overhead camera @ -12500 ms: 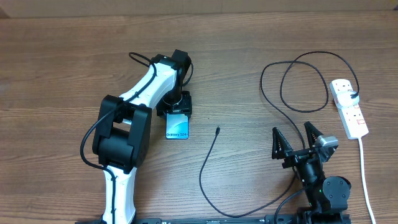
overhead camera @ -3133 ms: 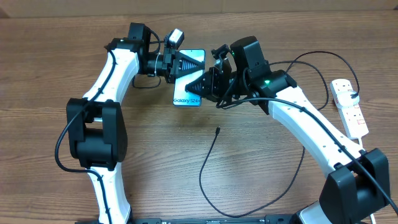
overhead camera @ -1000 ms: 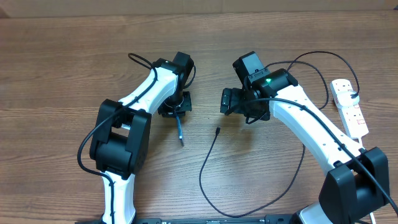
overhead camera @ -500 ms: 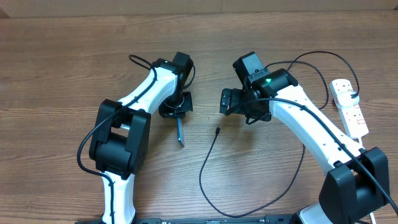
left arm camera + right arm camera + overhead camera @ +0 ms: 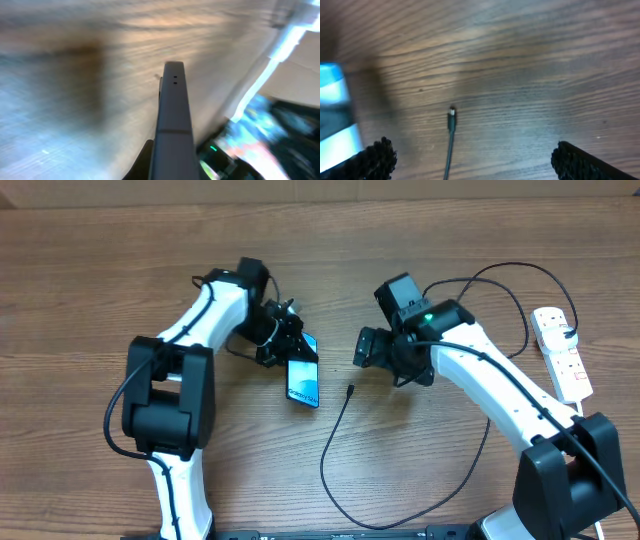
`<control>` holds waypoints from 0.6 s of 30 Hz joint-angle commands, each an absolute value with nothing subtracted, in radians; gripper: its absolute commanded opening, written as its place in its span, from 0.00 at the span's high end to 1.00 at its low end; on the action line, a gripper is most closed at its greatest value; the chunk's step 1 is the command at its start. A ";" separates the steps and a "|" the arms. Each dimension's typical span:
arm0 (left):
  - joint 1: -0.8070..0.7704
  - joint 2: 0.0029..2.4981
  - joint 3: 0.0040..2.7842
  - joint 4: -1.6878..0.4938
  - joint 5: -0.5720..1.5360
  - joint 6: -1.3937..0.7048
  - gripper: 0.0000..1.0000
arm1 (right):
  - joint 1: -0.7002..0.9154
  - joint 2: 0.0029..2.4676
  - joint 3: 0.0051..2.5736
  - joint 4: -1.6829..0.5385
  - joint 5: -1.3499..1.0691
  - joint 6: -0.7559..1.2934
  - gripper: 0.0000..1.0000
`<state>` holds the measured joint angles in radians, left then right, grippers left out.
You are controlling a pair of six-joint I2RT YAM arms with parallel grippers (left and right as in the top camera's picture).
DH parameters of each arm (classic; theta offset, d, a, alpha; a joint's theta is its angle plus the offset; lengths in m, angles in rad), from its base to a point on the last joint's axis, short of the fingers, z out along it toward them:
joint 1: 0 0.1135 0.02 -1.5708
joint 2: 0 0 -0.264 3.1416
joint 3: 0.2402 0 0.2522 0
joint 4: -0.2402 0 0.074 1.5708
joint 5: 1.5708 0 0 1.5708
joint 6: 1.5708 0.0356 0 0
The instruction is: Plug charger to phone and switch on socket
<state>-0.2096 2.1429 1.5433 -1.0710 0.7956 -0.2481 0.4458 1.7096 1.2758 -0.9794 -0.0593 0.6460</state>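
Observation:
The phone (image 5: 303, 381), its light-blue screen showing, hangs tilted above the table with my left gripper (image 5: 287, 348) shut on its upper end. In the left wrist view the phone (image 5: 173, 120) shows as a dark slab seen edge-on, running out from between the jaws. The charger is a thin black cable (image 5: 330, 450) lying on the wood, its connector tip (image 5: 351, 390) just right of the phone. My right gripper (image 5: 368, 350) hovers open above and right of that tip. In the right wrist view the tip (image 5: 452, 113) lies between the spread fingertips (image 5: 376, 157). The socket (image 5: 562, 356) is at the far right.
The black cable loops (image 5: 480, 310) across the table's right half and ends at a black plug (image 5: 568, 332) in the power strip. A white cord (image 5: 588, 465) runs from the strip toward the front edge. The phone's bright edge (image 5: 335, 117) shows at the right wrist view's left side.
My left arm has swung its wrist round: the phone, edge-on and pointing down a moment ago, now shows its screen and sits closer to the cable tip. The right gripper has barely shifted in that last moment.

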 commanded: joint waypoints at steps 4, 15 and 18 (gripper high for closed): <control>-0.183 2.138 1.536 -1.106 1.021 -0.127 0.96 | 0.445 1.715 1.132 -0.870 -0.058 0.767 0.00; -0.218 2.138 1.535 -1.092 1.015 -0.138 0.96 | 0.445 1.715 1.001 -0.700 -0.138 0.767 0.33; -0.228 2.138 1.535 -1.071 1.010 -0.138 0.96 | 0.445 1.715 1.000 -0.701 -0.133 0.792 0.46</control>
<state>-0.2146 2.1429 1.5433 -1.0828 0.9661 -0.1535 0.4458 1.7115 1.0050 -0.7033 -0.1303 0.7658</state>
